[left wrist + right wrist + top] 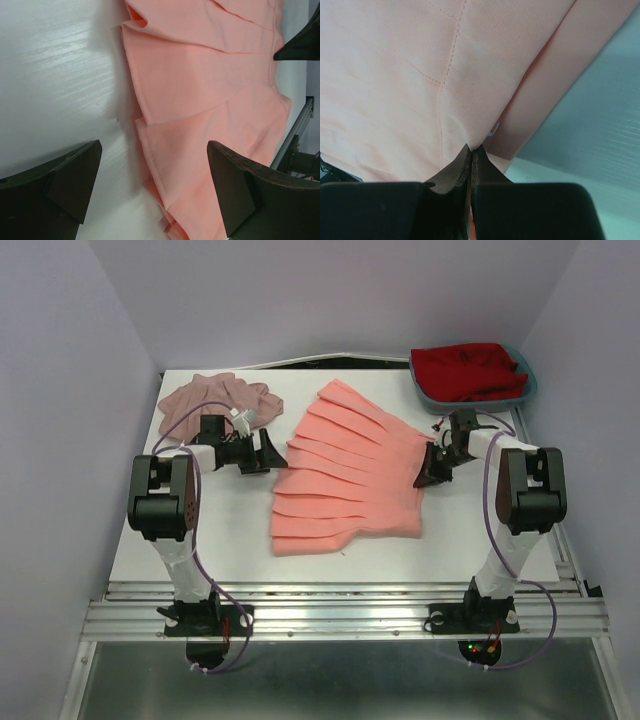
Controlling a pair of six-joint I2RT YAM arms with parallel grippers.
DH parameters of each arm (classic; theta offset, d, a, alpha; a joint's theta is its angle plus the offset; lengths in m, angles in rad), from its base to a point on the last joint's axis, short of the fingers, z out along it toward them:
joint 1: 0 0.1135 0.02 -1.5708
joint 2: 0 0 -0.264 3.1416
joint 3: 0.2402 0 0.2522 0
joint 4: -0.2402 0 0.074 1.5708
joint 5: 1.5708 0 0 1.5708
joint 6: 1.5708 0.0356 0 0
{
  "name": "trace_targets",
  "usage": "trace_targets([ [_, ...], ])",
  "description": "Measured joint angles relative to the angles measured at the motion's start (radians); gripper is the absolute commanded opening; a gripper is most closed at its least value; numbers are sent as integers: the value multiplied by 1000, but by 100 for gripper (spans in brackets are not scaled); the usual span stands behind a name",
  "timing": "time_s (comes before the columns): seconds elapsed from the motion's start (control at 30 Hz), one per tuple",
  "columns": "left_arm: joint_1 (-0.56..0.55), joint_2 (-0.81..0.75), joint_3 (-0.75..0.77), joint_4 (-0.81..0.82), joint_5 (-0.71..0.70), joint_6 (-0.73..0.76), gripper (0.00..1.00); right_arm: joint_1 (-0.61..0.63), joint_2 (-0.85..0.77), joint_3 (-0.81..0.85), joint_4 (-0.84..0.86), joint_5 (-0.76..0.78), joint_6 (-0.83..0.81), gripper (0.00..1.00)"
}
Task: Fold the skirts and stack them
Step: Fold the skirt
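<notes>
My right pincer is pinched shut on the right edge of the coral skirt mid-frame, and my left pincer gapes wide at its left edge, so I'd close left on cloth, then lift both evenly.

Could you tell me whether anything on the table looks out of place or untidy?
Only the mauve skirt: it lies crumpled in a heap at the far left corner, unfolded. The coral skirt lies fanned flat, its right edge pinched by the right end effector; nothing looks spilled or damaged.
</notes>
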Motion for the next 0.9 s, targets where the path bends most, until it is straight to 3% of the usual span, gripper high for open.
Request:
trace_targets([
  [0.43,-53,55,1,155,151,-111,94,0,0,3,-1,0,-12,1],
  [0.9,-63,64,5,204,110,-131,86,0,0,11,-7,1,-29,1],
])
